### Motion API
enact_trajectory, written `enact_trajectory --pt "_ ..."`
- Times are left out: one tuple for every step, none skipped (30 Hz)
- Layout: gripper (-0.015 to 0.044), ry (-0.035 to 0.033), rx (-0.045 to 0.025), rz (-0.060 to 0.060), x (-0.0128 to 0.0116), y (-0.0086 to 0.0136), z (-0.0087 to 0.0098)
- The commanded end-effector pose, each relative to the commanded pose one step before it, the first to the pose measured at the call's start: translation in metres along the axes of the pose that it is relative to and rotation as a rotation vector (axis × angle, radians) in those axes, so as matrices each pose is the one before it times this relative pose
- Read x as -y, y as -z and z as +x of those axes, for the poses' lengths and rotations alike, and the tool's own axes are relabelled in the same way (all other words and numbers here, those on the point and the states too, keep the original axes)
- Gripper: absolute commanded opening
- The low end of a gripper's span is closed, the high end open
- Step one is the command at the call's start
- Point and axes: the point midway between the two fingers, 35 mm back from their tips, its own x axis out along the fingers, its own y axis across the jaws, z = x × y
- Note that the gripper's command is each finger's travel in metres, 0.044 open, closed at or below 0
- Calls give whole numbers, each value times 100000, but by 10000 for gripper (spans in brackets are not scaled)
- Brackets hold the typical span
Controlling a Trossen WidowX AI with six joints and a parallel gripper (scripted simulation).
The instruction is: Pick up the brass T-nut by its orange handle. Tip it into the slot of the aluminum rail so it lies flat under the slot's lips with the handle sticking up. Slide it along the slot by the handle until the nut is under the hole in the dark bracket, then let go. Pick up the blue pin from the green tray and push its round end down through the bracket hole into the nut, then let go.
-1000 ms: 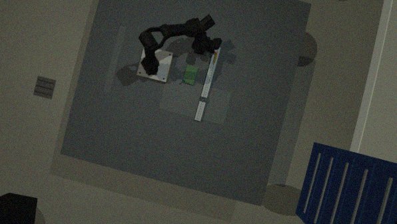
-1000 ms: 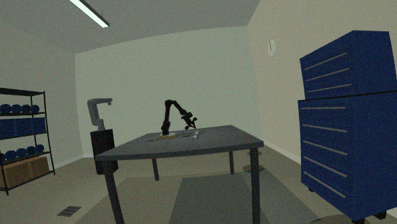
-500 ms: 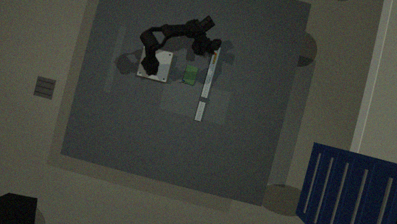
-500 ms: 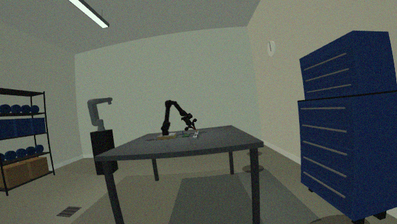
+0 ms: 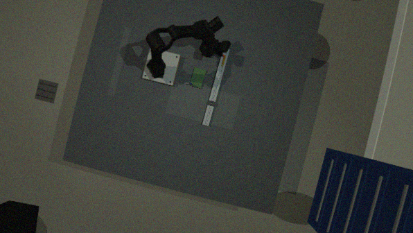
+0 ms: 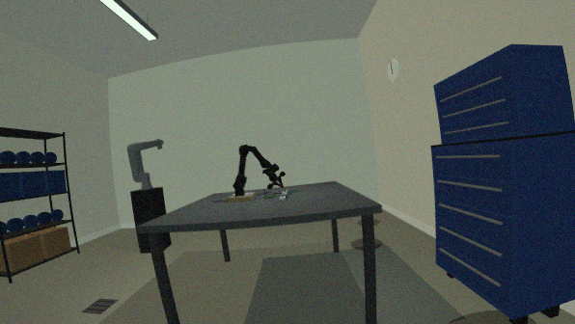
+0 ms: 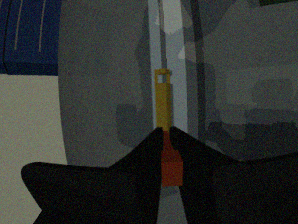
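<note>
You are pinching the block-ended orange handle (image 7: 171,171) between the dark fingertips of the black parallel-jaw gripper (image 5: 226,50) (image 6: 283,186) (image 7: 165,132), and the jaws are closed down on it. The yellow brass T-nut (image 7: 163,105) is reaching out ahead of the fingertips, its far end carrying a small square opening. In the wrist view it is lying over the long silvery aluminum rail (image 5: 215,87) (image 6: 283,197) (image 7: 179,95), near the rail end that sits closest to the gripper in the top view.

The relation to watch is the nut's long axis against the slot. In the wrist view the nut is pointing away from the jaws and running nearly parallel to the dark slot line, which is emerging just beyond its far end. You are looking well lined up sideways, but you cannot tell from here whether the nut is touching the lips or already dipping between them.

The dark bracket (image 5: 211,103) is straddling the rail well apart from the nut, toward the far end, so the later slide is likely running that way. For now, the move is probably calling for lowering the leading end into the slot and rotating the handle upright. If the nut is twisting in your pinch, it may be catching on a lip.
</note>
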Motion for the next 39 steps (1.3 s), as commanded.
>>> enact_trajectory --pt "-150 1083 -155 -446 -93 28 22" --pt "-150 287 -6 -77 -13 1 4" --pt "-150 279 -4 -75 -13 2 4" --pt "-150 275 -3 -74 -13 2 4" --pt "-150 265 -2 -72 -13 2 4" --pt "-150 271 -2 -73 -13 2 4" --pt "-150 272 -2 -73 -13 2 3" --pt "-150 265 -2 -71 -13 3 3" --pt "-150 265 -2 -70 -13 2 3" --pt "-150 263 -2 -70 -14 3 3" --pt "-150 264 -2 -69 -14 3 3" --pt "-150 255 -2 -67 -13 3 2" --pt "-150 254 -2 -67 -13 2 2" --pt "-150 255 -2 -66 -13 2 2" --pt "-150 263 -2 -69 -14 3 2" --pt "-150 264 -2 -69 -14 3 2" --pt "-150 262 -2 -68 -14 3 2" --pt "-150 263 -2 -68 -14 2 2" --pt "-150 263 -2 -68 -14 2 2" --pt "-150 253 -1 -66 -13 2 2" --pt "-150 253 -2 -65 -13 2 2" --pt "-150 253 -2 -65 -13 2 2" --pt "-150 257 -1 -66 -13 2 2" --pt "-150 257 -1 -66 -13 2 2" --pt "-150 258 -2 -65 -13 2 2" --pt "-150 263 -1 -67 -13 2 2" --pt "-150 263 -1 -67 -13 2 2" --pt "-150 263 -2 -67 -13 2 1" --pt "-150 255 -1 -65 -13 2 2" --pt "-150 255 -1 -65 -13 2 2" --pt "-150 255 -1 -64 -13 2 1" --pt "-150 260 -1 -66 -13 2 2" --pt "-150 261 -1 -66 -13 2 2" --pt "-150 261 -1 -66 -13 2 1" --pt "-150 249 -1 -63 -12 1 2" --pt "-150 248 -1 -63 -12 1 2" --pt "-150 248 -1 -62 -12 1 1" --pt "-150 259 -1 -66 -12 1 2" --pt "-150 260 -1 -66 -12 1 2"
